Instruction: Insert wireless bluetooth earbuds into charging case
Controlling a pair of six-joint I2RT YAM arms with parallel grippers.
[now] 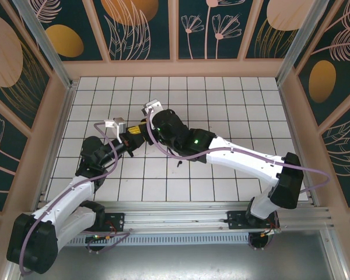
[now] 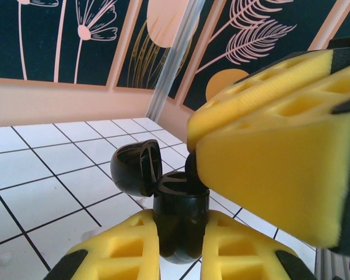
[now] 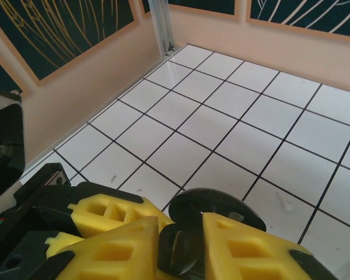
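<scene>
Right arm (image 1: 239, 153) spans centre, far tiles (image 1: 233, 93) open

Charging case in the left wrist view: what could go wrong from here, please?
1. The left tool grips only the lower body of the charging case; a push from the right tool, which is close at its opening, might tilt it or slip it out.
2. The open lid stands just beside the right tool and might get knocked shut.
</scene>
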